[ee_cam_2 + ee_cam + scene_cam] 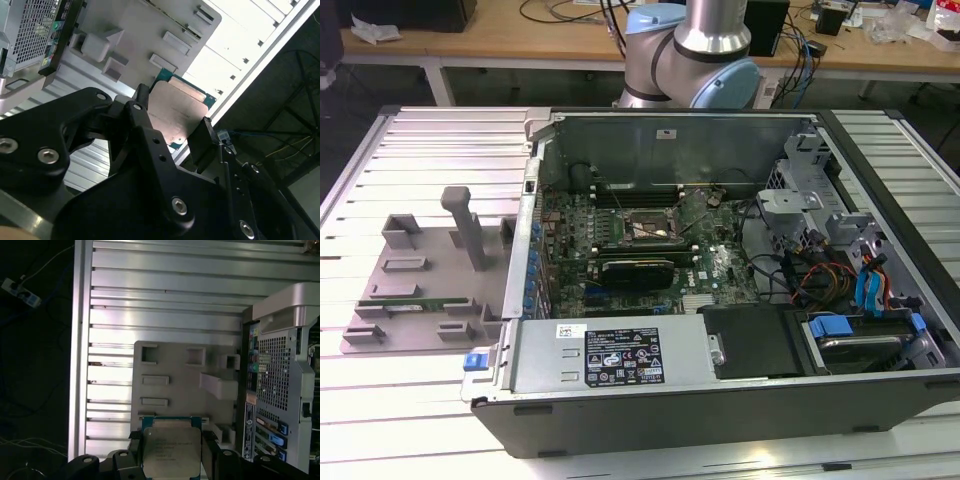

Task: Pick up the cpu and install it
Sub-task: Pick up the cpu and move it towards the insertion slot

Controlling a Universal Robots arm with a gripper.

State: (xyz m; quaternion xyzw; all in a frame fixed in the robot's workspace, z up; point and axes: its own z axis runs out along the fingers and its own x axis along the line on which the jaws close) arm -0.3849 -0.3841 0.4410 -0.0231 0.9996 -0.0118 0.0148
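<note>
Between the fingertips of the gripper (pixel 172 442) sits the cpu (pixel 171 455), clamped on two opposite edges. The jaws are closed only to the width of the chip, with one black finger (pixel 135 450) on each side. In the first wrist view the silvery-grey top plate faces the camera, and a thin green rim shows along its upper edge. In the second wrist view the same cpu (pixel 175 107) appears tilted between the fingers (pixel 145 120) of the gripper (pixel 173 111). Beyond the chip in both wrist views lies a grey fixture tray (pixel 170 375) with raised blocks and rectangular slots. The tray rests on a slatted aluminium table (pixel 165 300). Just beside the tray stands the computer case (pixel 285 365), showing its perforated rear panel. In the exterior view the computer case (pixel 720 400) lies open on the table (pixel 440 140). The fixture tray (pixel 420 270) and its upright post (pixel 465 225) are on the exterior view's left. Inside the case the motherboard (pixel 620 250) carries the black socket (pixel 645 228). Behind the case rises the arm (pixel 705 45).
</note>
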